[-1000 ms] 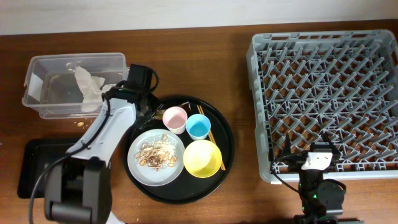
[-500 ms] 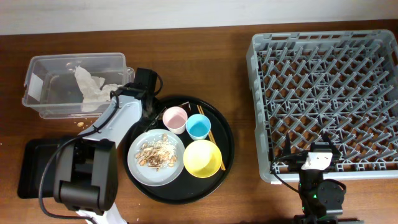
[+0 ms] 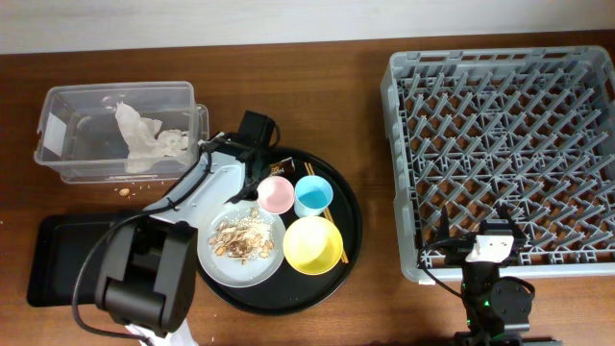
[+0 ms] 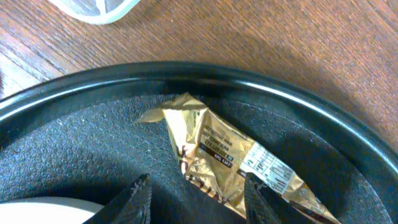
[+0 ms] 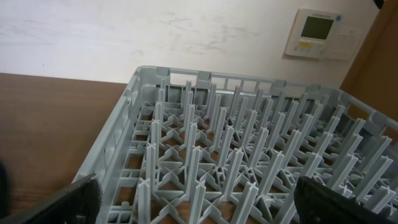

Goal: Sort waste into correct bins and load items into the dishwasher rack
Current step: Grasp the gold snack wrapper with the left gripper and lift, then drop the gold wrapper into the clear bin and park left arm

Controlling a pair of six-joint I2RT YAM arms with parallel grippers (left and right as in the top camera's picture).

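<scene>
My left gripper (image 4: 199, 202) is open and low over the back of the large round black tray (image 3: 346, 207). Its fingers stand either side of a crumpled brown-gold wrapper (image 4: 217, 149) lying on that tray. In the overhead view it (image 3: 258, 159) is behind the pink cup (image 3: 276, 193). The blue cup (image 3: 311, 195), yellow bowl (image 3: 312, 244) and chopsticks (image 3: 327, 207) share the tray with the grey plate (image 3: 209, 252), which holds food scraps (image 3: 240, 238). Crumpled white paper (image 3: 144, 144) lies in the clear tub (image 3: 67, 96). My right gripper (image 5: 199, 208) is open over the rack's (image 3: 504, 144) front edge.
The shallow black tray (image 3: 58, 255) sits at the front left. A few crumbs (image 3: 123, 190) lie on the table in front of the tub. The tub's corner (image 4: 93, 9) shows at the top of the left wrist view.
My left arm has swung right, away from the clear tub, to the back of the round tray over the wrapper. The right arm has not moved.
</scene>
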